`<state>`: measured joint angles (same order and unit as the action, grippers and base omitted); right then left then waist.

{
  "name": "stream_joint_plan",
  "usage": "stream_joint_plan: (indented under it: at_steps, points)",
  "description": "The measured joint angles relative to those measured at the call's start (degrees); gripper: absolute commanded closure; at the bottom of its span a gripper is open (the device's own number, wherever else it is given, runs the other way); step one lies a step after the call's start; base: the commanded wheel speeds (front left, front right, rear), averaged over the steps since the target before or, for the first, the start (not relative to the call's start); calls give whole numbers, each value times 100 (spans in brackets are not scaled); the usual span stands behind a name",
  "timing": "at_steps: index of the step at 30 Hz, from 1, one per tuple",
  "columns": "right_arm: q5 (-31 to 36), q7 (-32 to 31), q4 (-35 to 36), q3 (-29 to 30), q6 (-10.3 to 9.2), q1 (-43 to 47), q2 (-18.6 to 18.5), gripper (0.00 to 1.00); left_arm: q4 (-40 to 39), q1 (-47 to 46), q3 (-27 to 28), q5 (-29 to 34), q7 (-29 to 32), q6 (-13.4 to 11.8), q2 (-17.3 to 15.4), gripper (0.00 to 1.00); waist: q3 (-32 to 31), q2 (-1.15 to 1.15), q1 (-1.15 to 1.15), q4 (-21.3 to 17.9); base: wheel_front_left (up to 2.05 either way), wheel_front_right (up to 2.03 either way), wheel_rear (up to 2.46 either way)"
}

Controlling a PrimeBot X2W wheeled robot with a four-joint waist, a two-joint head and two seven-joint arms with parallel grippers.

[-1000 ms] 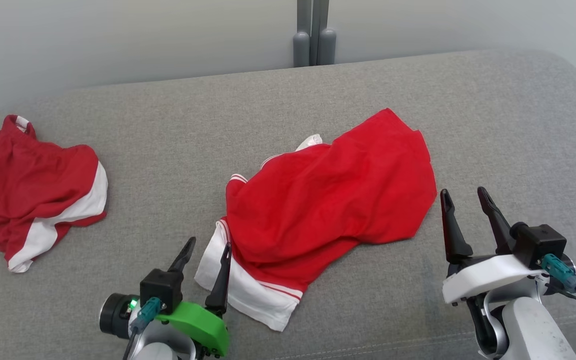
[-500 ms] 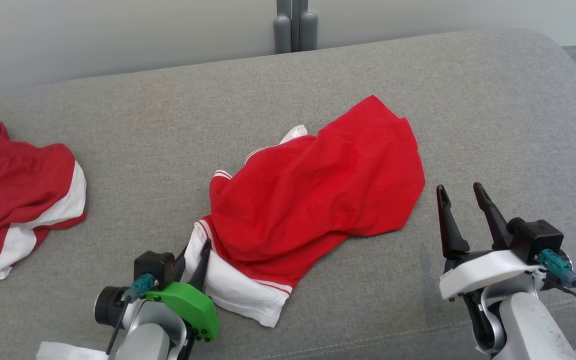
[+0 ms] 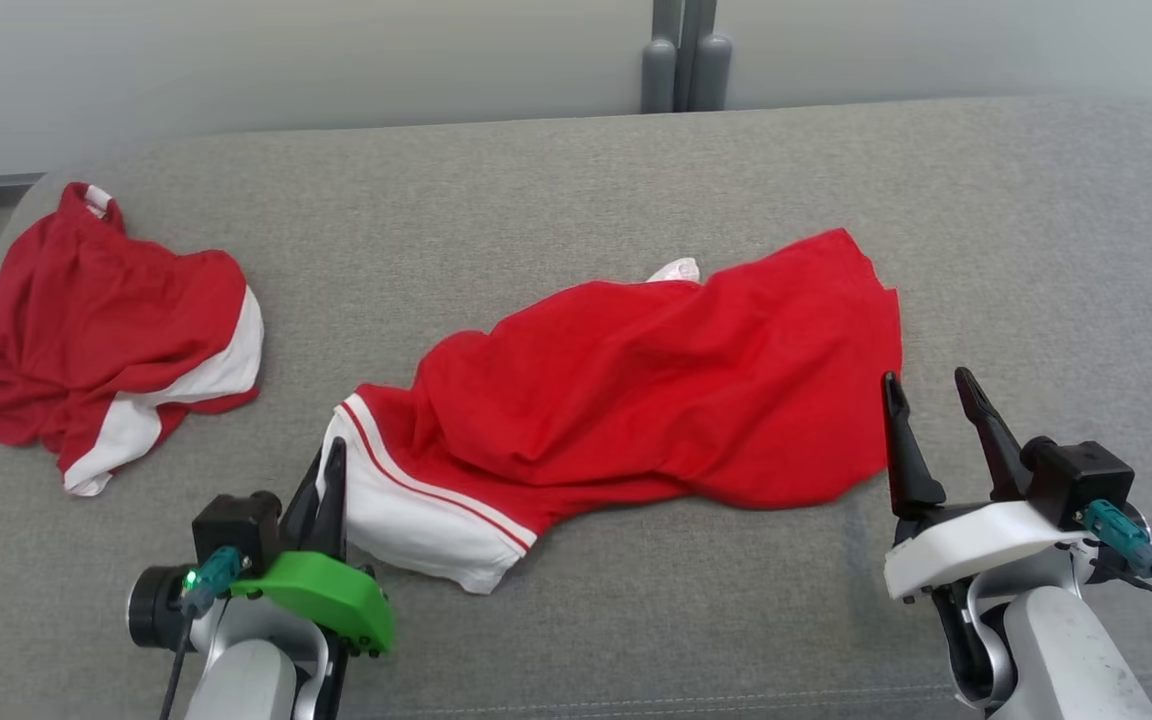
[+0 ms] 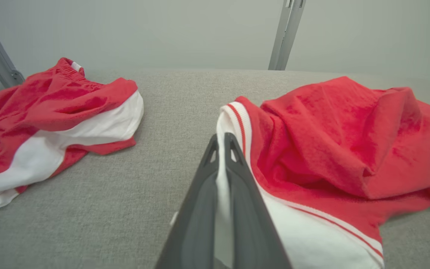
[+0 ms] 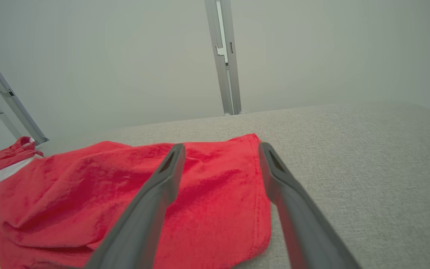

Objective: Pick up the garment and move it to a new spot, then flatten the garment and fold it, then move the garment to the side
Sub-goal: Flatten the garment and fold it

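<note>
Left gripper [image 3: 329, 455] pinched white hem [image 3: 406, 510] of crumpled red-and-white cloth garment [image 3: 656, 390], mid grey upholstered surface [image 3: 576, 200]. Right gripper [image 3: 928, 378] gaped wide beside its right edge. Second red-and-white garment [image 3: 106, 320] lay well apart, left.

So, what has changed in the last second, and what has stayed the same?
The left hand has shut on the white hem of the middle red garment and drawn it leftward, so the cloth lies more stretched out. The right hand stays open by the garment's right edge; the other red garment lies untouched.
</note>
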<state>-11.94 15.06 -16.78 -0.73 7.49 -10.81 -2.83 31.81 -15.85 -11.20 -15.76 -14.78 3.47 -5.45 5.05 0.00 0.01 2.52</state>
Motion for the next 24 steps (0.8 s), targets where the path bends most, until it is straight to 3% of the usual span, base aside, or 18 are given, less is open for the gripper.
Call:
stream_joint_plan:
  at_steps: [8, 14, 15, 16, 17, 24]
  points:
    - [-29, 0, -88, -11, 1, -3, 3, 0, -214, 569, -20, -177, 149, -125, 24, 100, -31, 0, 0, 432, 0, 0, 0]
    - [-47, 0, -261, -41, 0, -18, 4, 0, -174, 666, -15, -240, 212, -155, 18, 100, -56, 0, 0, 542, 0, 0, 0]
    - [-47, 0, -282, -47, 0, -22, 4, 0, -162, 669, -14, -243, 208, -175, 15, 74, -61, 0, 0, 533, 0, 0, 0]
    - [-47, 0, -282, -47, 0, -22, 4, 0, -162, 669, -14, -243, 208, -175, 15, 8, -61, 0, 0, 533, 0, 0, 0]
    - [-47, 0, -308, -47, 0, -31, 4, 0, -152, 672, -15, -241, 189, -182, 9, 0, -66, 0, 0, 521, 0, 0, 0]
    - [5, -190, -617, 134, 0, -76, -27, 0, -548, 670, 132, -158, 0, -323, 30, 0, -113, 0, 0, 437, 0, 0, 0]
